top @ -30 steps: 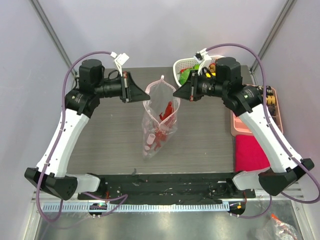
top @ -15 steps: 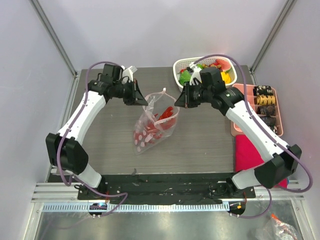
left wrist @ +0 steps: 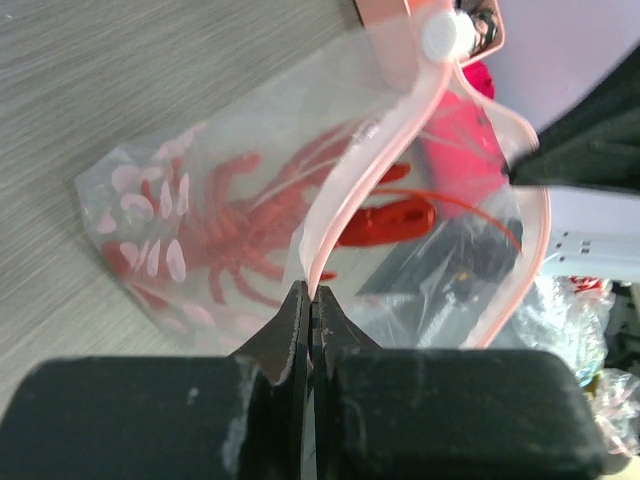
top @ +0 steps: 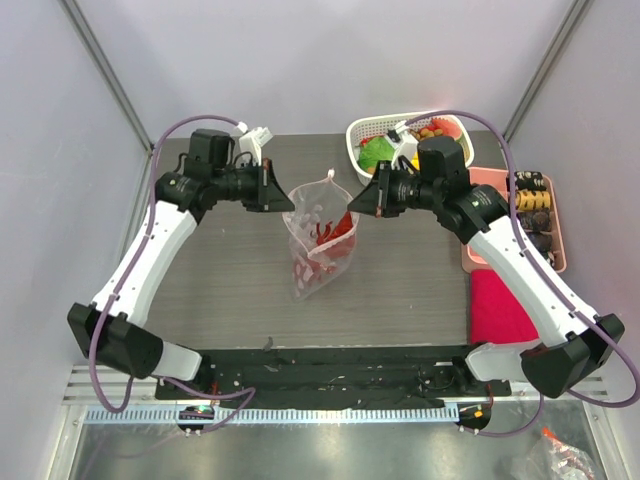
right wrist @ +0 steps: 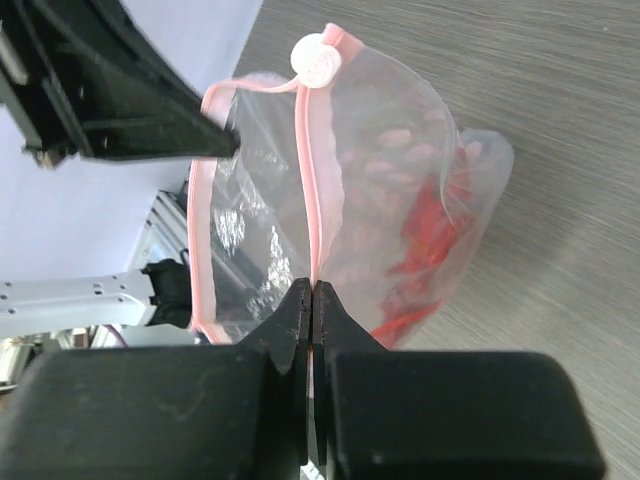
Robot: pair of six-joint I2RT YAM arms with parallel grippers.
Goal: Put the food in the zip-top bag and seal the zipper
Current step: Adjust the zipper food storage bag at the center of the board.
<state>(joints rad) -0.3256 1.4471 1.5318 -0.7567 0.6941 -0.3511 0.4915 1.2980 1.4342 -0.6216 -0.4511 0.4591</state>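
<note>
The zip-top bag (top: pixel 320 245) sits near the middle of the surface (top: pixel 220 270), a little toward the far edge, held up by its mouth between the two arms. The left hand (top: pixel 289 204) is closed tight on the left side of the mouth. Its wrist view shows the left hand (left wrist: pixel 308 295) with fingertips pressed together on the pink strip of the zipper (left wrist: pixel 350 195), no gap between them. The right hand (top: pixel 352 199) is likewise clamped on the opposite side of the mouth, and in its own view the right hand (right wrist: pixel 311 290) pinches the same zipper (right wrist: pixel 308 170) between shut tips. The mouth gapes open in a loop between the two grips, and a small white round slider (top: pixel 329 178) sits at the far end of the strip, clear in both wrist views (left wrist: pixel 440 35) (right wrist: pixel 317 58). Red food (top: pixel 320 250) lies in the lower part of the bag: a spindly red piece with many legs (left wrist: pixel 240 225) and a smooth red chilli-like piece (left wrist: pixel 390 220), seen through the clear, pale-dotted plastic. The bag's bottom droops toward the near edge; whether it rests on the surface cannot be told for sure. At the far right corner stands a white lattice basket (top: pixel 356 130) with green (top: pixel 376 150) and yellow and red toy foods (top: pixel 440 128) in it, partly hidden by the right arm. Along the right edge lies a pink compartment tray (top: pixel 470 255) holding dark brown items (top: pixel 530 205), with a magenta cloth (top: pixel 500 305) just nearer.
</note>
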